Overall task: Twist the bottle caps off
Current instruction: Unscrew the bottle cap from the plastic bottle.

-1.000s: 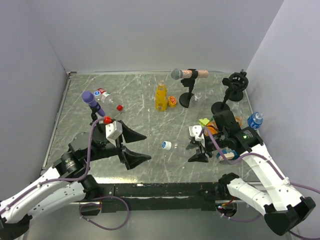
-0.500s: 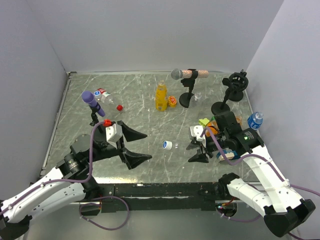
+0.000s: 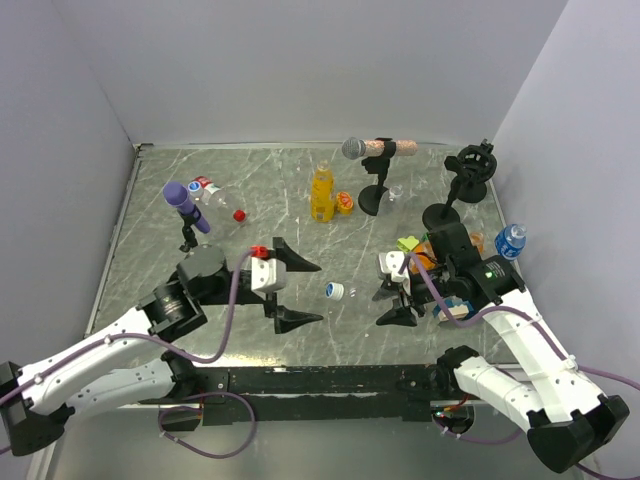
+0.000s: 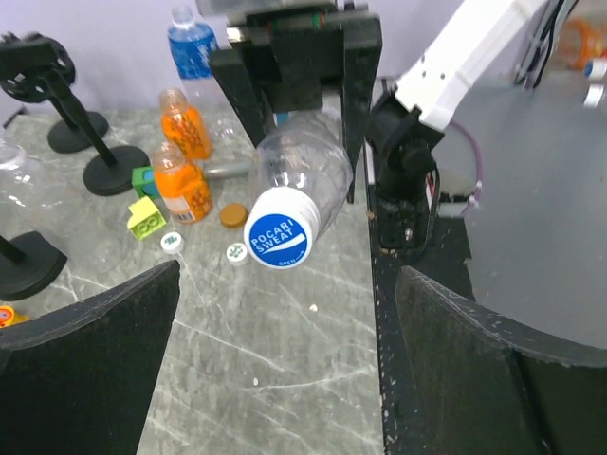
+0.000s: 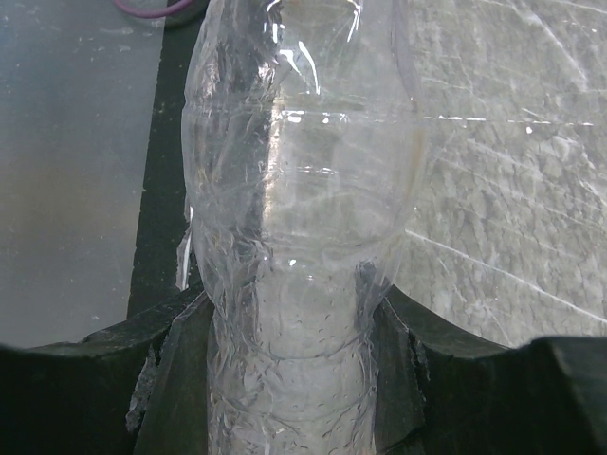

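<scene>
Lining up for the twist-off: your R gripper (image 3: 392,296) pinches the clear bottle (image 4: 305,171) level, its blue-white cap (image 4: 280,239) pointing to 9 o'clock. Your L gripper (image 3: 320,292) is spread wide at the cap's 9 o'clock, not touching. Next, I'd judge: ease fwd, centre cap btwn jaws, close, rotate.

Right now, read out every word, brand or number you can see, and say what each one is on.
"POCARI SWEAT": white letters on the blue cap of the clear bottle, in the left wrist view.
"OPEN": tiny print under that on the same cap, as far as I can tell.
Too blurred to read: the label on the blue-labelled bottle.
Too small to read: the print on the loose white cap and the red-white labelled bottle.
</scene>
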